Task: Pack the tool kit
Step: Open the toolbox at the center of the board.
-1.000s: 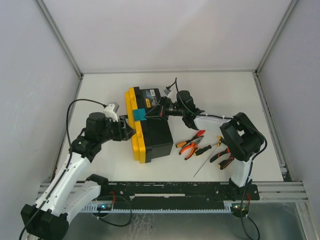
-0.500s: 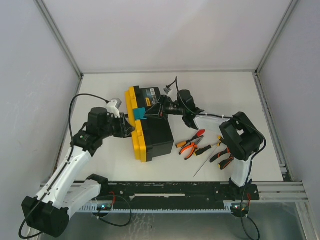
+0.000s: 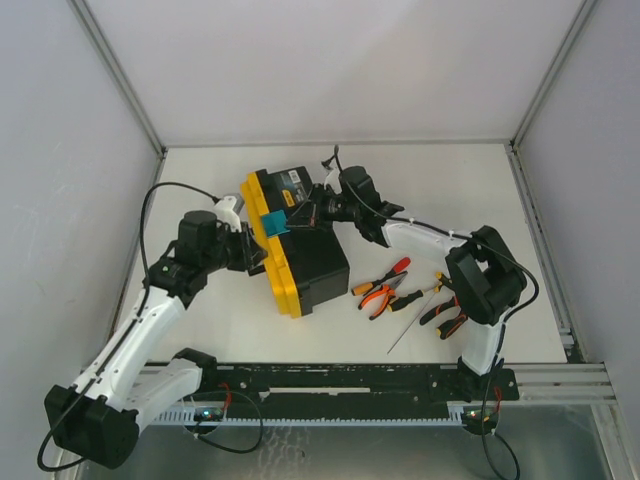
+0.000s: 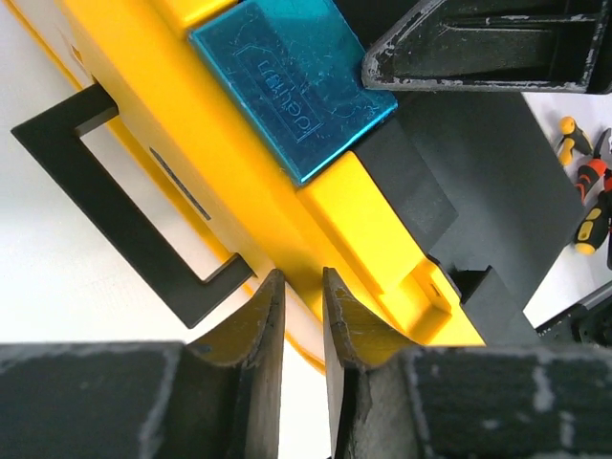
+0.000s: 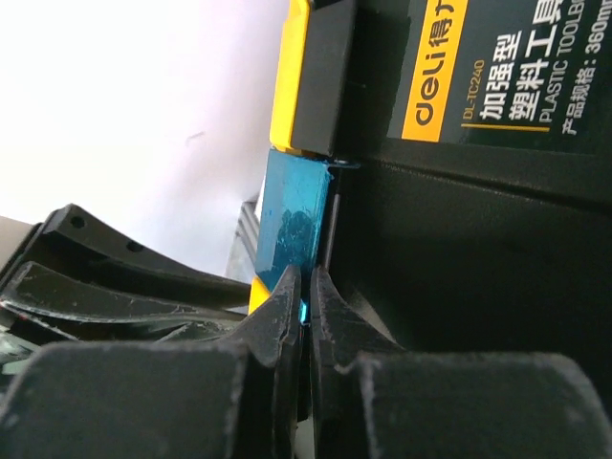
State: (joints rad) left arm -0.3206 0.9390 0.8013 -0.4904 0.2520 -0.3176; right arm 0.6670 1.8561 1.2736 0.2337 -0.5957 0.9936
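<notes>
With the black, yellow-lidded plastic toolbox (image 3: 315, 265) lying on its side mid-table, the closed right gripper (image 5: 304, 287) at its teal latch (image 5: 292, 225) may slip off or shove it, since the left gripper (image 4: 304, 292), jaws a slit apart, cannot be seen to hold it.

**Readable text: one printed label and one moulded brand, both on the toolbox (image 3: 305, 262).**

Take the teal latch (image 4: 292, 81) as your landmark. On its face you can read the raised brand word "deli", seen turned around in the left wrist view. On the black body just beside the latch (image 5: 290, 225), you find the label (image 5: 497, 76). Its orange strip carries "deli" in black, then the Chinese characters "得力". Next to the strip, further from the latch, you read "DL-TC240", "加强型", "塑料工具", "PLASTIC TOOLBO" (cut at the edge) and "360m" (also cut). In the top view the same label (image 3: 297, 183) is too small to read.
</notes>
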